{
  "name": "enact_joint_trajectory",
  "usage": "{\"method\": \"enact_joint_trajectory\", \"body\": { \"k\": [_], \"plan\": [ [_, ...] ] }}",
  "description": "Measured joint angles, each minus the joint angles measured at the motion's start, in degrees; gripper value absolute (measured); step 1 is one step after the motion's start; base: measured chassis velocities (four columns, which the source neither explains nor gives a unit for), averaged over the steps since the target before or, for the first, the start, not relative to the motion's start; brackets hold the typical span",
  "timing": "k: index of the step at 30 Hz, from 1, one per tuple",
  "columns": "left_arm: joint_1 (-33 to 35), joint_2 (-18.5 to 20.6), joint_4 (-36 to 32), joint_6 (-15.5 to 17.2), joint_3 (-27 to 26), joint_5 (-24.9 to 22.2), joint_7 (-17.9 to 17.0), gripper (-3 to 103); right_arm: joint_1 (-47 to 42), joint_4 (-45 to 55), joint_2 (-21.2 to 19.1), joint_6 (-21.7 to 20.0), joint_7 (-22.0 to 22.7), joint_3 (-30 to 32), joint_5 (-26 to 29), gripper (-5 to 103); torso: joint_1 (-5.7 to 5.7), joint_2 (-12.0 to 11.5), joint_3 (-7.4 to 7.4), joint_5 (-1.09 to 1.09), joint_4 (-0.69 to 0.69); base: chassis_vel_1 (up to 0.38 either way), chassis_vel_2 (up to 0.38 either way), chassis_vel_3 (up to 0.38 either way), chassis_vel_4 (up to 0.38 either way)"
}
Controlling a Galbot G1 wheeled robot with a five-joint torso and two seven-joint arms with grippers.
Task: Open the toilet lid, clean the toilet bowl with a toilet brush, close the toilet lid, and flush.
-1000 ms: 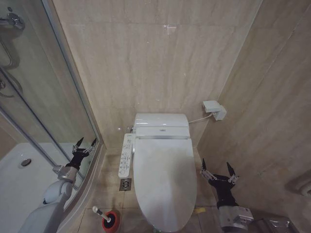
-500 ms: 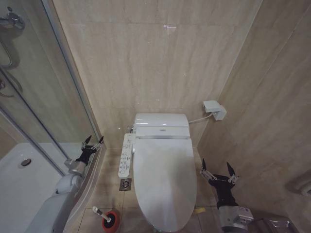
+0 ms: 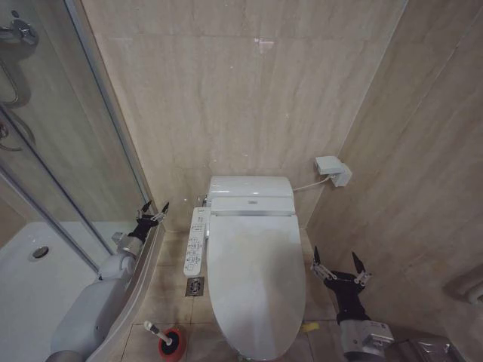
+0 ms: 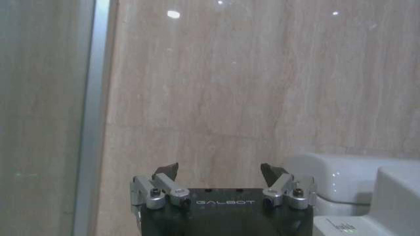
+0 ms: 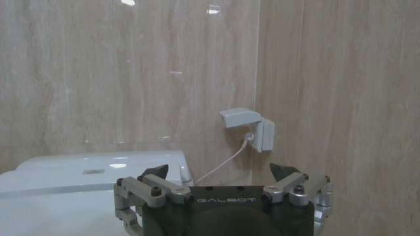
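Observation:
The toilet lid (image 3: 255, 279) lies shut, a smooth white oval covering the toilet bowl, which is hidden beneath it. The toilet brush (image 3: 157, 332) stands in its small red holder (image 3: 172, 343) on the floor left of the toilet front. My left gripper (image 3: 154, 212) is open and empty, held between the shower rail and the side control panel (image 3: 196, 241), apart from both. Its own wrist view shows the left gripper (image 4: 220, 172) facing the tiled wall with the tank (image 4: 341, 187) beside it. My right gripper (image 3: 339, 262) hangs open and empty right of the lid; the right gripper (image 5: 220, 172) faces the wall.
A glass shower enclosure (image 3: 68, 151) and white shower tray (image 3: 30, 279) fill the left side. A wall socket box (image 3: 332, 170) with a cable sits right of the tank (image 3: 250, 194). A floor drain (image 3: 195, 286) lies beside the toilet. Tiled walls close in behind and right.
My left arm has moved forward and to the right, from beside the shower glass towards the control panel. The right arm has not moved.

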Motion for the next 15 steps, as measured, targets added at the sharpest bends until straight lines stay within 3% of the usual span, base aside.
{"method": "enact_joint_trajectory", "body": {
  "k": [15],
  "plan": [
    [0.0,-0.5,0.8,-0.6,0.9,0.9,0.7,85,0.0,0.0,0.0,0.0,0.0,0.0,0.0,100,0.00,0.0,0.00,0.00,0.00,-0.030,0.035,0.037,-0.034]
  ]
}}
